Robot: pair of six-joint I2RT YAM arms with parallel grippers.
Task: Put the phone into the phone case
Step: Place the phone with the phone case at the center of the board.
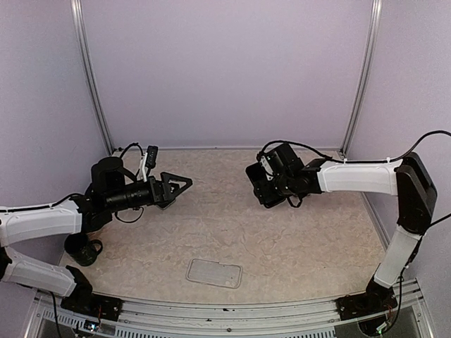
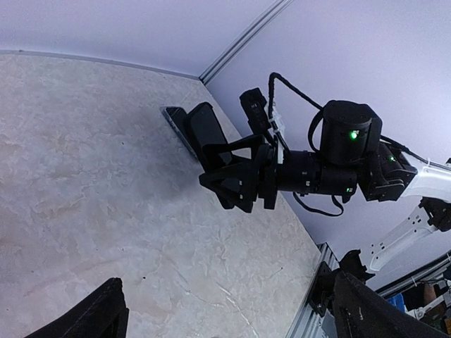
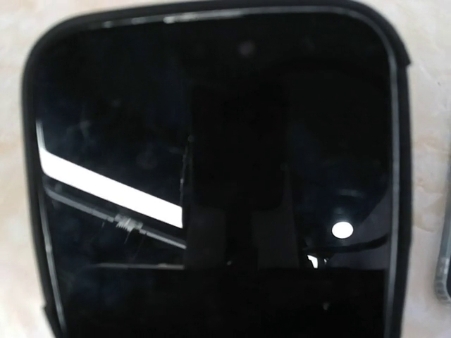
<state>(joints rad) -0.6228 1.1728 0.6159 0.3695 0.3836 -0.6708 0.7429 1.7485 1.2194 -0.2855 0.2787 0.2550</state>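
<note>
Aloft, phone (image 3: 218, 176) in right gripper (image 2: 215, 169), case (image 1: 214, 272) on table (image 1: 296, 239)

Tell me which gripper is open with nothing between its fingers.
The left gripper: its fingers are spread wide above the table, holding nothing. The right gripper is close up against the phone, whose dark screen fills its wrist view.
</note>
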